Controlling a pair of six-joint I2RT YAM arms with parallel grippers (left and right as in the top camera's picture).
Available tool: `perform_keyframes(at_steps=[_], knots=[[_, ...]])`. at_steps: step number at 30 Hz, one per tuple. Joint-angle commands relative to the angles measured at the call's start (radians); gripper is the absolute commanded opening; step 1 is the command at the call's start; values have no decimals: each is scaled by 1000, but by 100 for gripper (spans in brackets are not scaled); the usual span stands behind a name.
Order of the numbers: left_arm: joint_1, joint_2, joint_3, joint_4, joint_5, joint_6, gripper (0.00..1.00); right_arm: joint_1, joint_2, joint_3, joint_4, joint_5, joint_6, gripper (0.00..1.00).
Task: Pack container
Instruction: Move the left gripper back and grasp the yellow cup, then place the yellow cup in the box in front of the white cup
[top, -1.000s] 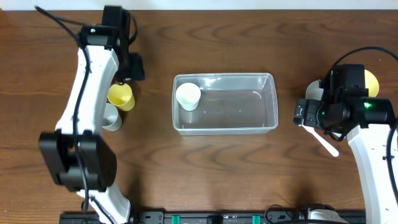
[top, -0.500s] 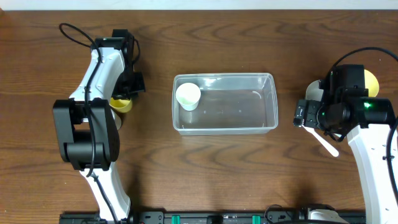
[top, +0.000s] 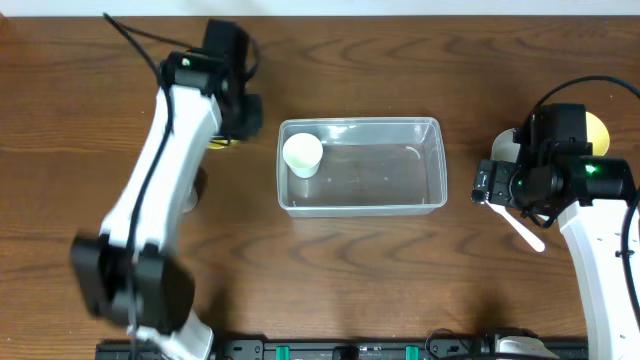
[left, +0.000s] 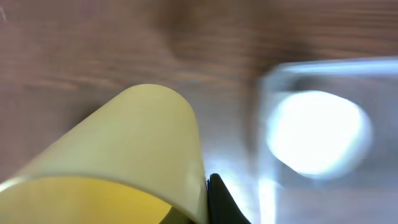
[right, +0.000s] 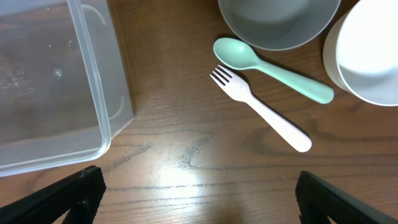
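Observation:
The container (top: 360, 190) is a clear tub at the table's middle with a white cup (top: 302, 153) standing in its left end. Just left of it, my left gripper (top: 230, 132) is shut on a yellow cup (top: 217, 143), mostly hidden under the arm. In the left wrist view the yellow cup (left: 124, 155) fills the lower left, one black fingertip (left: 219, 200) pressed against its side, and the container (left: 273, 87) with the white cup (left: 317, 130) is blurred at right. My right gripper (right: 199, 208) stands open over bare wood, right of the container (right: 62, 81).
By the right arm lie a mint spoon (right: 267, 65) and a white fork (right: 261, 109), with a grey bowl (right: 280, 25) and a white bowl (right: 367, 56) behind them. A grey cup (top: 197, 186) peeks out beside the left arm.
My left gripper has shut on the yellow cup and carried it up and to the right, close to the container's left end. The right arm has not moved.

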Motion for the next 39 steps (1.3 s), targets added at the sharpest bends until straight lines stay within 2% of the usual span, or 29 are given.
perform_keyframes(at_steps=[1, 7, 13, 24, 34, 39], knots=[[-93, -95, 17, -56, -4, 28, 6, -9, 2, 15, 0, 11, -5, 99], [-281, -123, -7, -189, -1, 27, 6, -9, 2, 15, 1, 11, -5, 99], [-374, -112, -135, -102, -1, 26, 6, -9, 2, 15, 3, 11, -5, 99], [-381, -95, -379, 103, -2, 61, 6, -9, 2, 15, -2, 11, -4, 99], [-381, -90, -414, 187, -1, 60, 6, -9, 2, 15, -2, 11, -4, 99], [-381, -32, -415, 188, -1, 60, 6, -9, 2, 15, -8, 11, -4, 99]])
